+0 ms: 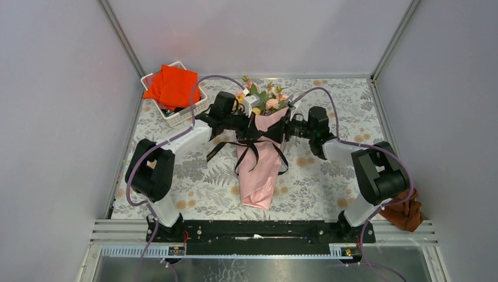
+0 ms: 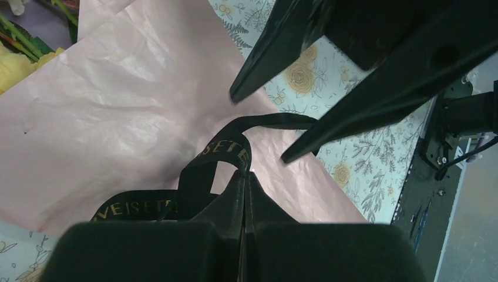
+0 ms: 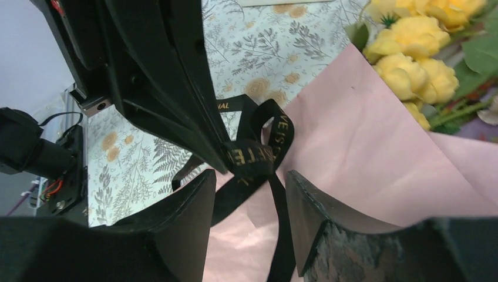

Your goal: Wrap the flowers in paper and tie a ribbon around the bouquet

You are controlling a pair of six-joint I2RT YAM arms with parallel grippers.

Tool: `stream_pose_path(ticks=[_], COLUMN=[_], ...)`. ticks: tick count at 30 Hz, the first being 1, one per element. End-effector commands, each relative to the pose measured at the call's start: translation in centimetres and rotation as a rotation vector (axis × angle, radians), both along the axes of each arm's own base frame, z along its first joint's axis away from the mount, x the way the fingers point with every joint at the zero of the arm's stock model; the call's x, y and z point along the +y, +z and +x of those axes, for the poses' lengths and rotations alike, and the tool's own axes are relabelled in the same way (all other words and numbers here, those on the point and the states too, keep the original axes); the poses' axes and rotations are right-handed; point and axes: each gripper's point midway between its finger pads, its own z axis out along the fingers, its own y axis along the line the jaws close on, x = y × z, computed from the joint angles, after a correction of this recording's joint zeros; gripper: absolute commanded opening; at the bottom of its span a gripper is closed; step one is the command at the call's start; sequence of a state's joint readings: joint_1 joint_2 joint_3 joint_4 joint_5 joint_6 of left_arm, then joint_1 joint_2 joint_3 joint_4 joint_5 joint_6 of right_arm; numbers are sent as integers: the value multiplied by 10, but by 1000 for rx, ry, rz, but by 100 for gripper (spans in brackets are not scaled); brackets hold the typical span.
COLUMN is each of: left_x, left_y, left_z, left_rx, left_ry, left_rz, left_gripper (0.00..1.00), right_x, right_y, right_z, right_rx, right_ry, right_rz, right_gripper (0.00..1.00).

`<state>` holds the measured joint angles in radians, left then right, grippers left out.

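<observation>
Grey walls close in a surface (image 1: 329, 176) spread with a leaf-and-blossom print, and the bouquet (image 1: 261, 158) lies along its middle, narrow end toward the arm bases. At the bouquet's waist the left pincer (image 2: 244, 176) has its fingers pressed flat together. The black ribbon (image 3: 252, 155) comes out right at their tips, so it appears to be pinching a loop to keep the tie taut. Facing it from the bouquet's other side, the right pincer (image 3: 249, 174) stands partly spread with nothing clamped. A strand of ribbon runs down between its fingers, which suggests it is placed to take up that strand while the bow is worked. Under both, the paper (image 2: 117, 117) is closed into a cone, pink side out, giving the ribbon something to cinch. Flowers (image 3: 417, 64) spill from the bouquet's wide end, away from the arms. Beyond that end, toward the left arm's side, an orange-red cloth (image 1: 172, 85) sits in a white basket (image 1: 179, 117), apart from the work.
</observation>
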<state>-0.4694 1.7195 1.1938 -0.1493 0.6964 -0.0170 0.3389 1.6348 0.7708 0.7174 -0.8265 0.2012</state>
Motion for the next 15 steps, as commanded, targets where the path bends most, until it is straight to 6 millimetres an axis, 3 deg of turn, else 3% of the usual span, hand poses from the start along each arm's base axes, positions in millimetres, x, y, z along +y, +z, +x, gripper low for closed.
stream_pose_path(ticks=[1, 8, 15], left_x=[-8, -10, -11], left_y=[20, 25, 26], left_z=[11, 12, 15], left_rx=[-50, -46, -35], left_ry=[-7, -4, -1], left_rz=[-61, -87, -101], left_gripper=[0, 0, 0], right_x=[26, 34, 37], right_y=[16, 5, -8], right_z=[13, 20, 17], right_rx=[-190, -164, -171], right_ry=[6, 8, 12], right_rz=[32, 69, 53], right_gripper=[53, 51, 64])
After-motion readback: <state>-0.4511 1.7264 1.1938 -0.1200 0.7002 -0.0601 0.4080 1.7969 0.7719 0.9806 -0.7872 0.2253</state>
